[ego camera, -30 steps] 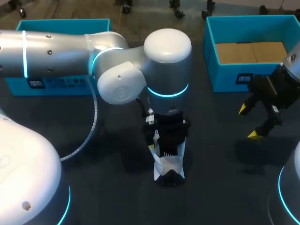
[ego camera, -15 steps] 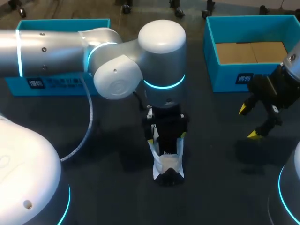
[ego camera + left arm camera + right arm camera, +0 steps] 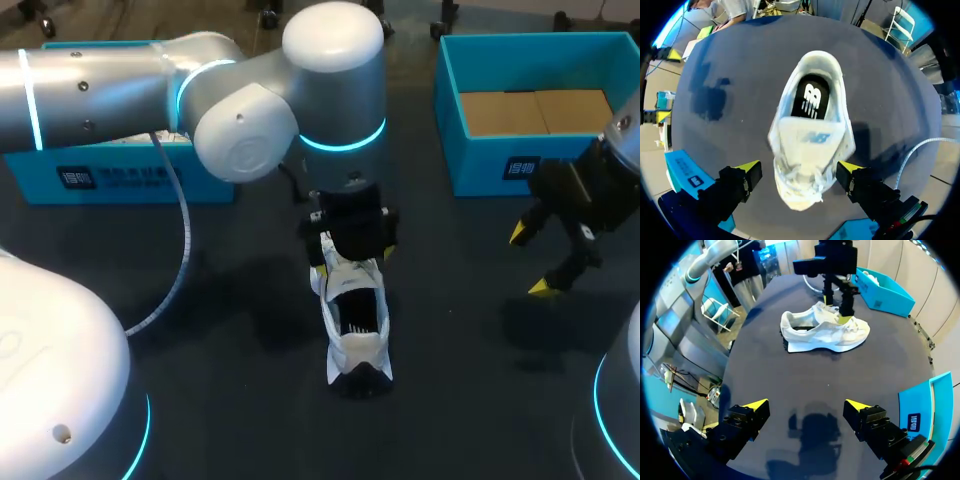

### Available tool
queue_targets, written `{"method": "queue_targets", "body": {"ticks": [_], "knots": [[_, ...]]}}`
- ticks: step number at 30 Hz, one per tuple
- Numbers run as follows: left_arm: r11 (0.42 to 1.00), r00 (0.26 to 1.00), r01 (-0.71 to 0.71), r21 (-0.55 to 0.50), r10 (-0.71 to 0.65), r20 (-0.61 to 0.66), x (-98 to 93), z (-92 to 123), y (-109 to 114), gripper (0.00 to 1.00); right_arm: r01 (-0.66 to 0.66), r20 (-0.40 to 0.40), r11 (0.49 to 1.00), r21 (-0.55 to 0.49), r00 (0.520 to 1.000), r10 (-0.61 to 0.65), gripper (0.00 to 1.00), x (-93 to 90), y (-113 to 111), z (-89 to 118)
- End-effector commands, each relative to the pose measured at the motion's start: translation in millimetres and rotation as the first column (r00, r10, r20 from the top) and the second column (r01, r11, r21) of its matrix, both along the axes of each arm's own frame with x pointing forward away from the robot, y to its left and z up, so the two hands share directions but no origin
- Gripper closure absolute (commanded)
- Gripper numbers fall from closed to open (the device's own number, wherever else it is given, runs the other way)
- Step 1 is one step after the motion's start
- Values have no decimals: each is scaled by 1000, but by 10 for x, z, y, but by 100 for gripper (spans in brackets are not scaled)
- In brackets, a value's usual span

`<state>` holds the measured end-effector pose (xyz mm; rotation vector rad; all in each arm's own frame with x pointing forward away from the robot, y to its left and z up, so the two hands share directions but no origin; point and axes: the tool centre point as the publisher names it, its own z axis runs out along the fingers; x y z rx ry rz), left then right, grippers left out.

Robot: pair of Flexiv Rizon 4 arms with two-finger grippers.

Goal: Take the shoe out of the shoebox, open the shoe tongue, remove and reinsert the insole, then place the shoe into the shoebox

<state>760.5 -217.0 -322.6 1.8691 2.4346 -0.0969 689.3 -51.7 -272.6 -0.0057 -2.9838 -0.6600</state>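
Observation:
A white sneaker point(image 3: 356, 325) stands upright on the dark table, heel toward me. Its opening shows a black insole point(image 3: 810, 97) with a white logo, and the tongue point(image 3: 812, 137) lies over the laces. My left gripper point(image 3: 352, 258) hangs open just above the laced front of the sneaker point(image 3: 805, 180), one yellow tip on each side, holding nothing. From the right wrist view the left gripper point(image 3: 838, 307) stands over the sneaker point(image 3: 825, 335). My right gripper point(image 3: 545, 260) is open and empty off to the right, well clear of the shoe. A blue shoebox point(image 3: 455, 120) lined with cardboard stands at the back right.
A second blue box point(image 3: 120, 180) stands at the back left, mostly hidden behind my left arm. My own right gripper point(image 3: 806, 405) hovers over bare dark table in the right wrist view.
My left gripper has lifted and drawn back from the shoe's opening toward its toe end, uncovering more of the sneaker. The right arm has stayed still.

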Motion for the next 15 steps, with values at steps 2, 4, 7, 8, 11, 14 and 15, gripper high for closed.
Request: {"method": "queue_targets", "body": {"ticks": [2, 4, 7, 8, 11, 14, 15], "knots": [[1000, 1000, -1, -10, 1, -12, 122, 232, 93, 0, 1, 0, 1000, -3, 1000, -1, 0, 2, 8, -5], [1000, 1000, -2, -16, 2, -13, 171, 309, 115, 0, 1, 0, 1000, -3, 1000, -1, 0, 2, 8, -5], [1000, 1000, 5, -19, -5, -21, 230, 401, 148, 27, 1, 0, 1000, -3, 1000, -1, 0, 2, 8, -5], [1000, 1000, 8, -20, -8, -28, 243, 425, 156, 37, 1, 0, 1000, -3, 1000, -1, 0, 2, 8, -5], [999, 998, 27, -24, -28, -60, 227, 466, 169, 60, 1, 0, 1000, -3, 1000, -1, 0, 2, 8, -5], [998, 995, 52, -24, -54, -86, 149, 455, 163, 66, 1, 0, 1000, -3, 1000, -1, 0, 2, 8, -5], [998, 993, 67, -22, -69, -96, 89, 431, 155, 68, 1, 0, 1000, -3, 1000, -1, 0, 2, 8, -5]]}}
